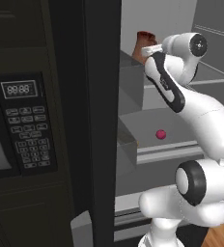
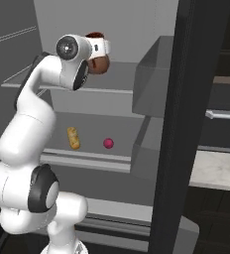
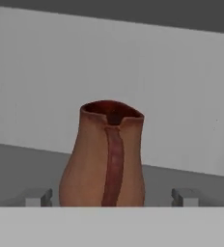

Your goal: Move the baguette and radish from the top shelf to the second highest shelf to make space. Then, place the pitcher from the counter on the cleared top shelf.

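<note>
The reddish-brown pitcher stands upright on the pale top shelf, its handle facing the hand camera. My gripper is open, and its fingertips stand wide apart on either side of the jug without touching it. In the base views the pitcher shows just beyond the hand. On the second highest shelf lie the golden baguette and, to its right, the magenta radish.
The fridge's black frame stands left of the arm, with a microwave keypad beyond it. Grey door bins flank the shelves on the right. A stone counter lies past the dark door edge.
</note>
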Tool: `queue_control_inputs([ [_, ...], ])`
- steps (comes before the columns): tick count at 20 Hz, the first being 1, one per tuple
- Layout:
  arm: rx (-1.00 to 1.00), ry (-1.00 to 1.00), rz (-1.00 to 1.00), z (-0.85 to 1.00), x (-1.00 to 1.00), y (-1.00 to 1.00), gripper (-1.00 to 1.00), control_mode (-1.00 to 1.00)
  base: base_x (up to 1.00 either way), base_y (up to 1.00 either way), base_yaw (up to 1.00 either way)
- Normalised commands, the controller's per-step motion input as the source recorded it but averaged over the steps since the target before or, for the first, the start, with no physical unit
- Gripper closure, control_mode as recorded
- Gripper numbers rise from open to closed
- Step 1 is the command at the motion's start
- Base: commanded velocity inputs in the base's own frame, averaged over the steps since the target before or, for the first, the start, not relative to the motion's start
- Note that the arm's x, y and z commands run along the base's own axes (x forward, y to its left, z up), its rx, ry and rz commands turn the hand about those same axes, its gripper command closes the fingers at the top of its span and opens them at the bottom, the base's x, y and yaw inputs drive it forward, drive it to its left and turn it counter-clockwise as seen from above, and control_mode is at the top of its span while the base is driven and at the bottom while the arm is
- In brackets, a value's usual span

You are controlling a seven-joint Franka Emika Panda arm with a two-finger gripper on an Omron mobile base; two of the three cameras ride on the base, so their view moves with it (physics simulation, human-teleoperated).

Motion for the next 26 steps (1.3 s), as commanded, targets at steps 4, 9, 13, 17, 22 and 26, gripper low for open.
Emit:
queue_control_inputs([
  [4, -0.09, 0.00, -0.03, -0.01, -0.87, -0.01, -1.00, -1.00, 0.00, 0.00, 0.00],
  [9, -0.04, 0.05, -0.04, 0.00, -1.00, -0.06, -1.00, -1.00, 0.00, 0.00, 0.00],
  [13, 0.00, 0.02, 0.00, 0.00, -1.00, -0.07, -1.00, -1.00, 0.00, 0.00, 0.00],
  [17, 0.00, 0.01, 0.00, -0.14, -1.00, 0.00, -1.00, -1.00, 0.00, 0.00, 0.00],
  [22, 0.00, 0.06, 0.01, -0.32, -1.00, 0.00, -1.00, -1.00, 0.00, 0.00, 0.00],
  [26, -0.01, 0.14, 0.00, -0.41, -0.95, 0.04, -1.00, -1.00, 0.00, 0.00, 0.00],
])
